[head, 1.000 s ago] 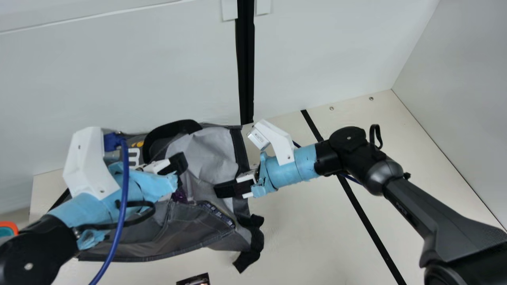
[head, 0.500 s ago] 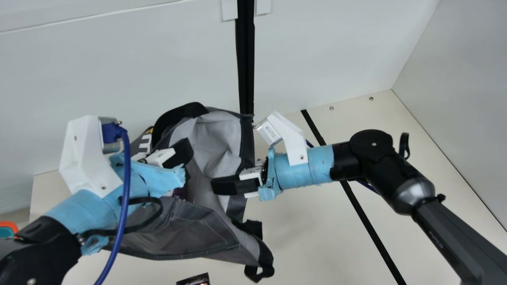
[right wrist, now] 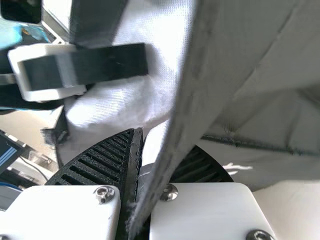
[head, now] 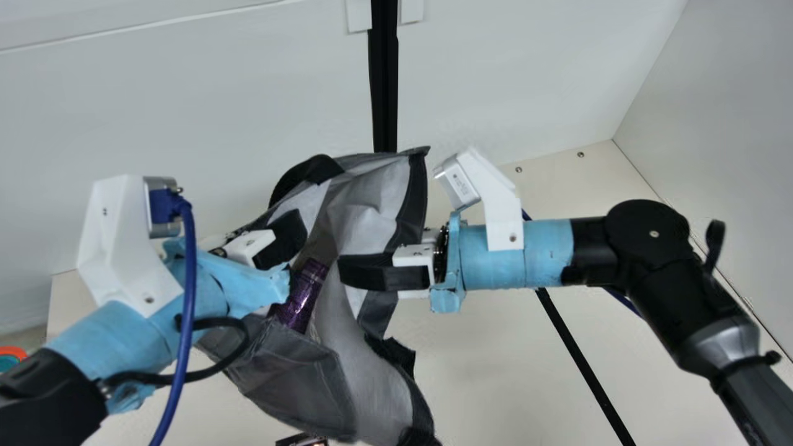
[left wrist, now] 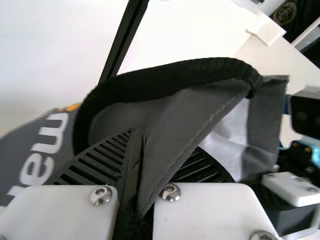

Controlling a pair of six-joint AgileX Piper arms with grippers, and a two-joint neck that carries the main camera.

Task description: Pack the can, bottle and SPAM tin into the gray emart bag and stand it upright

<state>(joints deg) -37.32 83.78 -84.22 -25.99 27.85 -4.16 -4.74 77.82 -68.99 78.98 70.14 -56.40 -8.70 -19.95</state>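
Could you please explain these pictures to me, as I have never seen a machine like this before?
The machine is a robot with two arms: the left arm and the right arm. The main view looks down from a camera on the neck between them; each wrist view comes from a camera on that arm's wrist.

Both grippers hold the gray bag: the left gripper pinches fabric beside a black handle, and the right gripper pinches an edge. Inside the bag is something purple and glittery, perhaps the bottle. On the cream table, a dark item is cut off by the main view's bottom edge; I cannot tell what it is.
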